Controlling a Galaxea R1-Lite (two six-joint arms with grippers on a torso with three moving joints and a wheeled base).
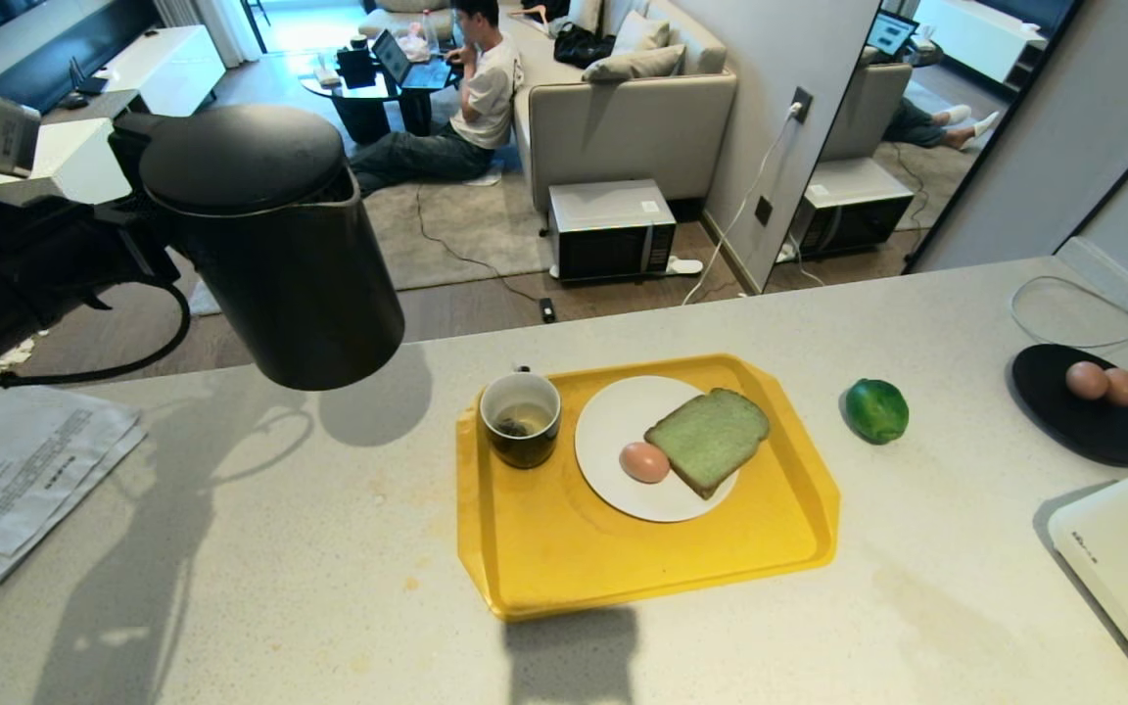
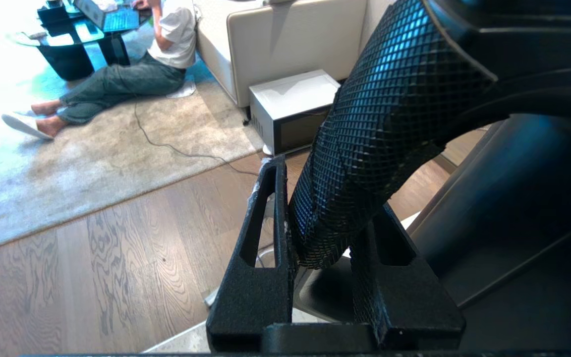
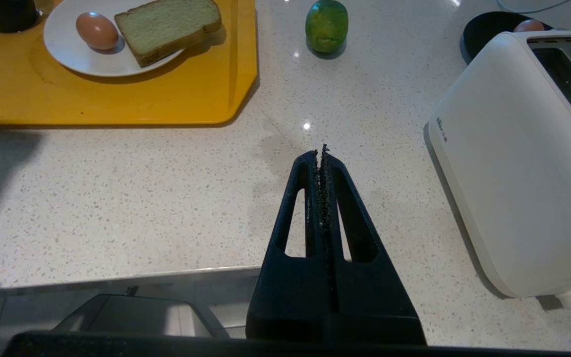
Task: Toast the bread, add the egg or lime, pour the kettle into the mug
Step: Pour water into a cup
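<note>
Left claw (image 2: 330,238) clamped on kettle (image 1: 270,245) handle, held aloft at far left, above tabletop (image 1: 231,548). Right claw (image 3: 323,154) pressed fully together over near tabletop.

Small dark marking on the white plastic toaster's (image 3: 508,163) side wall, too small to read. Printed lines on white paper sheets (image 1: 25,470), left of the yellow tray (image 1: 564,558), illegible.

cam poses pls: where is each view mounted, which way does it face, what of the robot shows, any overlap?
Head: up high, looking down on counter and tray; left arm carries kettle.
Left wrist: behind left hand, shut on kettle handle, facing the floor.
Right wrist: behind shut right hand at the counter edge, facing toaster.
Shared by head and right wrist: bread, egg, lime.
</note>
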